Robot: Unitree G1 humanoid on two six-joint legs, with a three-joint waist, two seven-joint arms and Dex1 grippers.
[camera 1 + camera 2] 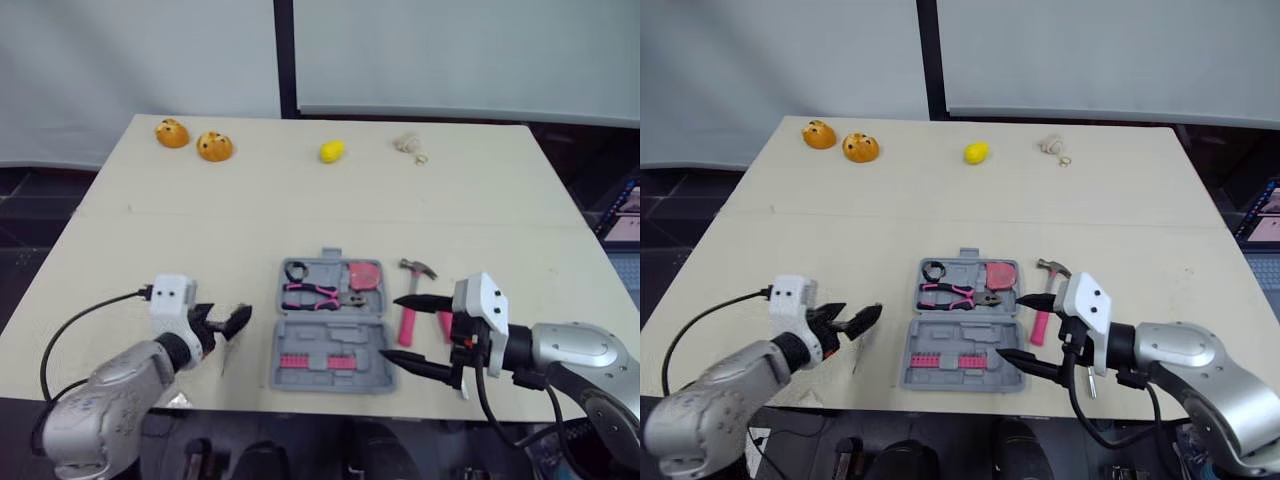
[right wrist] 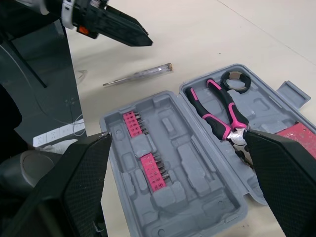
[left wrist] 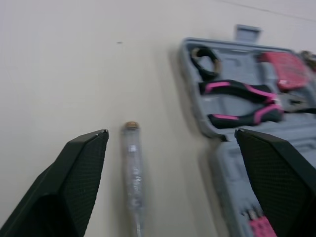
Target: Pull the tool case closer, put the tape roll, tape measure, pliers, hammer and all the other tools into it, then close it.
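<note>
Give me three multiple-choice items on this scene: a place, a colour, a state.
1. The pink-handled hammer lies, relative to the grey plastic tool case: A inside it; B beside it on the beige table, on the robot's right; C on top of it.
2. The handles of the steel-nosed pliers in the case are: A pink and black; B blue; C yellow.
3. The case is: A shut; B open flat; C standing on end.
Key: B, it rests on tabletop past the case's right edge; A, both colours show; B, both halves lie flat, insides up.
</note>
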